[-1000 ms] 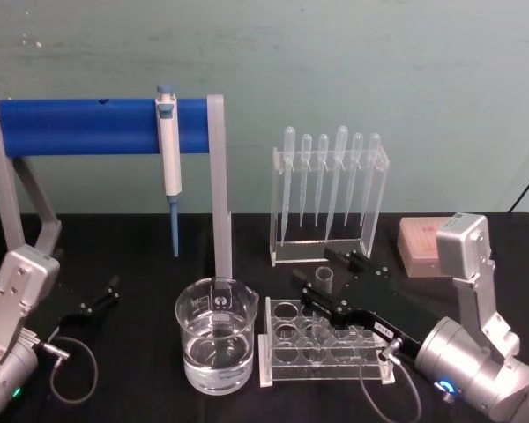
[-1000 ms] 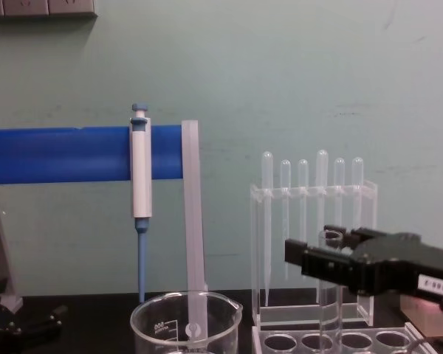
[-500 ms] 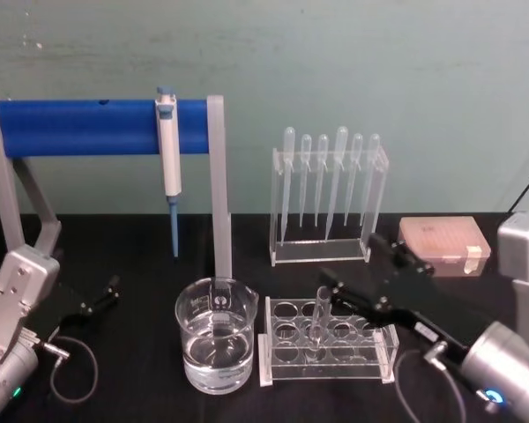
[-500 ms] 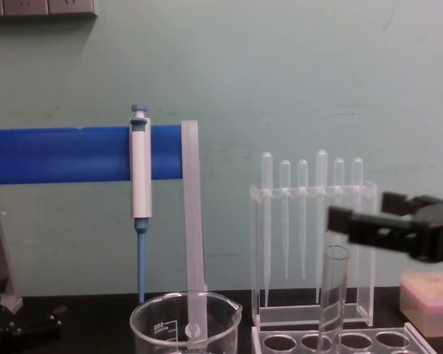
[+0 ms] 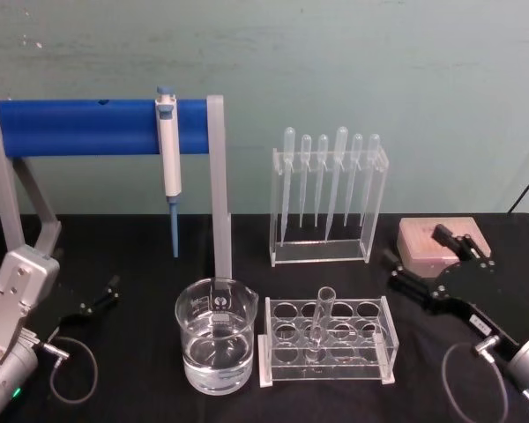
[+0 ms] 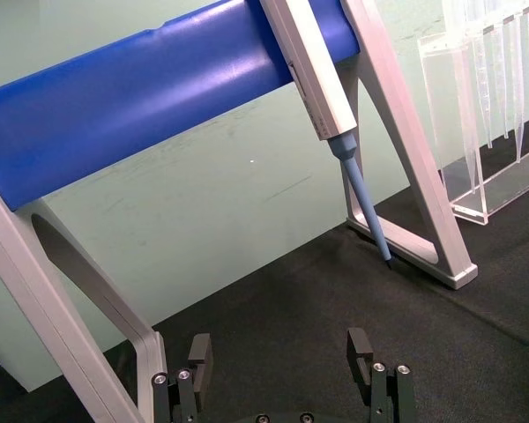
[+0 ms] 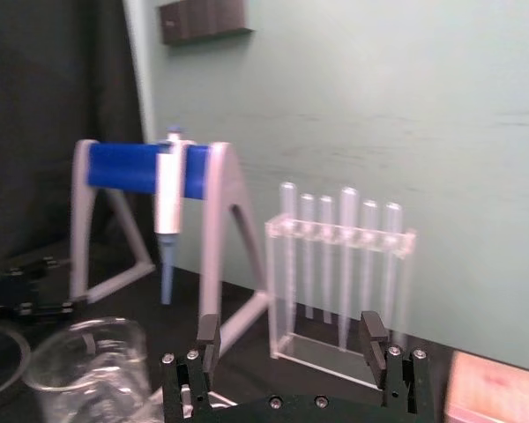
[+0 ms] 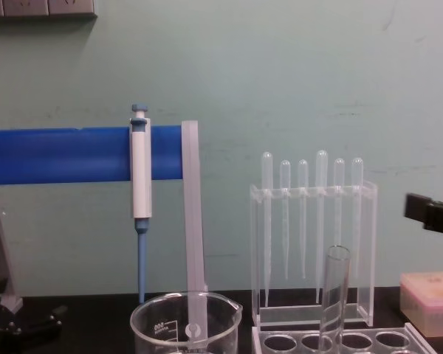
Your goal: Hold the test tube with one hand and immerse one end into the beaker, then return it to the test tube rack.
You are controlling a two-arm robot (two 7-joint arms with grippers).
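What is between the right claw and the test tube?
In the head view, the clear rack's right end lies between the right claw and the test tube.

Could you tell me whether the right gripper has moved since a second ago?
Yes. The right gripper was closed on the test tube over the tube rack; it has let go and drawn back to the robot's right, by the pink box, fingers open.
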